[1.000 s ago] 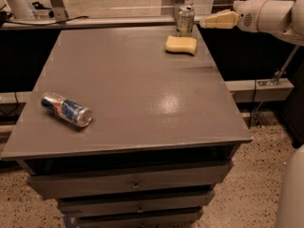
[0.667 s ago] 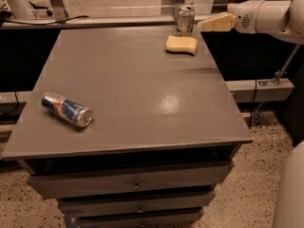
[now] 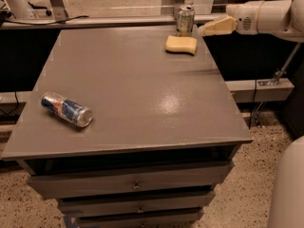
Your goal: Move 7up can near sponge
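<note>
The 7up can stands upright at the far edge of the table, just behind the sponge and a little apart from it, so by the look of things the can is already about where the task wants it. The gripper hangs just right of the can at its lower half, pointing toward it; it is open, but I cannot tell whether it touches the can. With the gripper open, the sound way to finish would be to draw straight back to the right, level and slow, since a thin-walled, light can with a narrow base tips from a small sideways brush, and the table's edge is close behind it. The can is a pale green and silver cylinder with a dull metal top. The sponge is a yellow foam block with rounded corners, soft and matte, lying flat. The table top is smooth grey with a soft sheen near its middle, likely slick under metal. Well apart, near the front left, a blue-and-silver can with red marks lies on its side, free to roll. Grey drawers sit below the top, over a speckled floor.
</note>
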{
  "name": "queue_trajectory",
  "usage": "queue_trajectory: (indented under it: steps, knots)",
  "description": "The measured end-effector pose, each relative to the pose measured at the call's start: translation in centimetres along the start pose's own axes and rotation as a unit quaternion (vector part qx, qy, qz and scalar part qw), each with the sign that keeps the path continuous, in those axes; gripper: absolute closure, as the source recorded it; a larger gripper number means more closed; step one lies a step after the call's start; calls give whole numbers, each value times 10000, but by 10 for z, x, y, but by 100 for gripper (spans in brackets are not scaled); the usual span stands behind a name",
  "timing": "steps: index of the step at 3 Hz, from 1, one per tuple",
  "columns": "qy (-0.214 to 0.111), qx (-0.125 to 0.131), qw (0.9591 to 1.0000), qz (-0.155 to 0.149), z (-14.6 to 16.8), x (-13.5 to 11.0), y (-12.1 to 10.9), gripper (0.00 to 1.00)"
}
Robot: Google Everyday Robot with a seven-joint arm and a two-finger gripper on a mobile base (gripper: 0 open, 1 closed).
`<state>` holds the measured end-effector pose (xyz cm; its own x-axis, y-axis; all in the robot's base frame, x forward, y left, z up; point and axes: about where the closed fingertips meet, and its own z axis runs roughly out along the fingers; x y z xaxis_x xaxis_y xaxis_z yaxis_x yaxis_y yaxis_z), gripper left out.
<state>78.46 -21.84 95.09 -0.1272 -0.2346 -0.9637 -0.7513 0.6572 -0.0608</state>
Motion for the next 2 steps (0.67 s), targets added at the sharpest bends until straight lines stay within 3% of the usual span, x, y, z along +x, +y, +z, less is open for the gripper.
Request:
queue_trajectory:
  steps: [1,2]
  knots:
    - [274,-380,9981,-406,-20,13,14,0]
    - [274,-381,9981,-406,-20,13,15,0]
